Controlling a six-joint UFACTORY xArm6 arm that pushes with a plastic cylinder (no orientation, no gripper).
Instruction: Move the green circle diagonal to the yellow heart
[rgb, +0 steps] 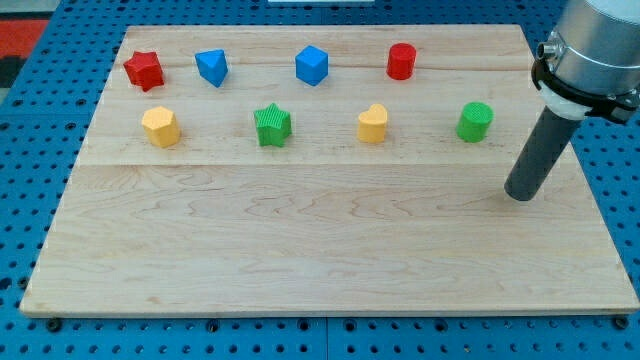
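The green circle (475, 121) stands on the wooden board (320, 250) at the view's right, in the lower row of blocks. The yellow heart (373, 124) stands to its left in the same row, apart from it. My tip (520, 194) rests on the board below and to the right of the green circle, with a gap between them. The dark rod rises from it toward the view's top right.
Top row from the left: red star (144, 69), blue triangle (212, 67), blue cube (312, 65), red cylinder (401, 61). The lower row also holds a yellow hexagon (160, 127) and a green star (271, 125). Blue pegboard surrounds the board.
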